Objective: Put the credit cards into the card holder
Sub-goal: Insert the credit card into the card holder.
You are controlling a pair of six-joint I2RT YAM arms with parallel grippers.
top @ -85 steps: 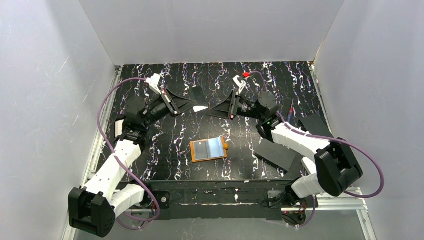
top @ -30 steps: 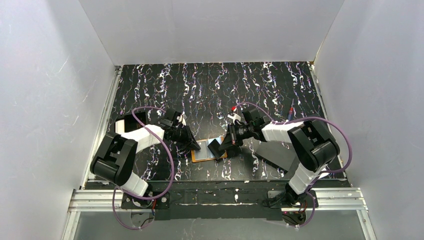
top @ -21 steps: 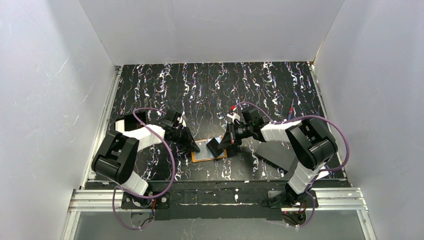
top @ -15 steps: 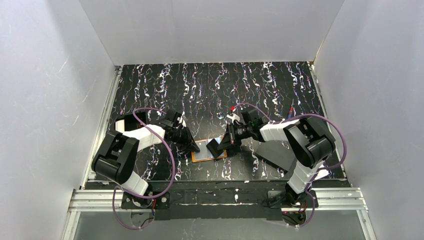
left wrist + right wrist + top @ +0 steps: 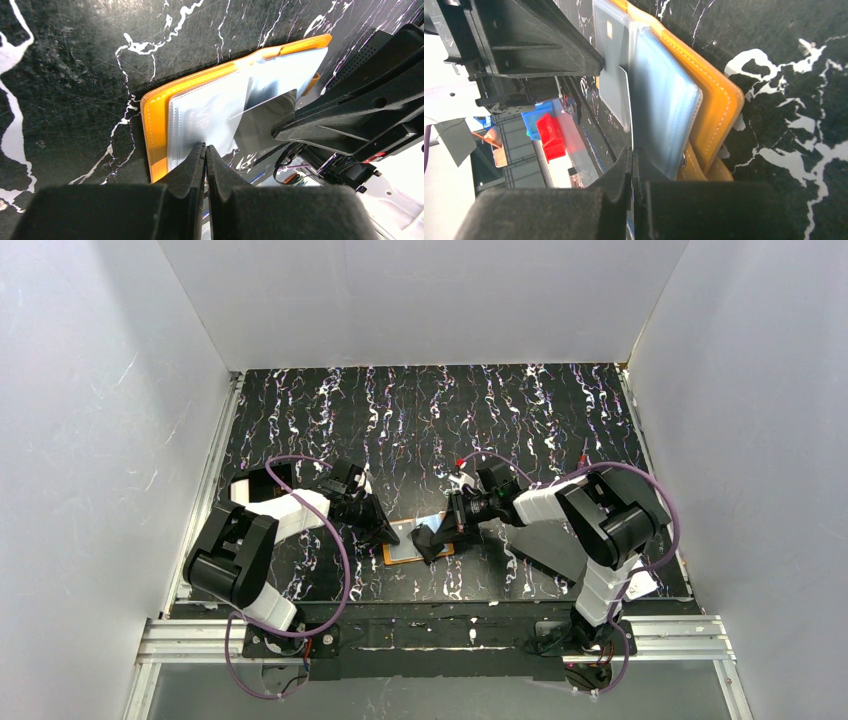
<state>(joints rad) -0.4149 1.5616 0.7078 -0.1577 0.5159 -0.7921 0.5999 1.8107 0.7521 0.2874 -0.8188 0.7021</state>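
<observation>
I judged the step in hand to be feeding one card into a pocket of the open card holder (image 5: pixel 155 122), and doing it well depended on both sides. On the left, my left jaws were together, fingertips (image 5: pixel 196 159) on the near edge of the clear sleeves (image 5: pixel 200 112). I could not tell whether they pinched a leaf or only pressed it down. Either way, that side needed to keep the holder pinned so the push would not skid it across the desk (image 5: pixel 400 420). On the right, my right jaws were clamped on a dark credit card (image 5: pixel 265 117). That side needed to hold the card low, square to the pocket mouth, and ease it leftward slowly. It should let go only once most of the card sat inside, since a thin sleeve can buckle or let the card ride over it.

The holder lay flat on the desk, orange cover down, directly between the two sets of jaws. The left tips touched its sleeves at the left end. The card's leading edge reached in over the sleeves from the right, seemingly under a lifted leaf, though I could not be sure. The snap tab (image 5: pixel 694 169) lay just beside the right jaws.
</observation>
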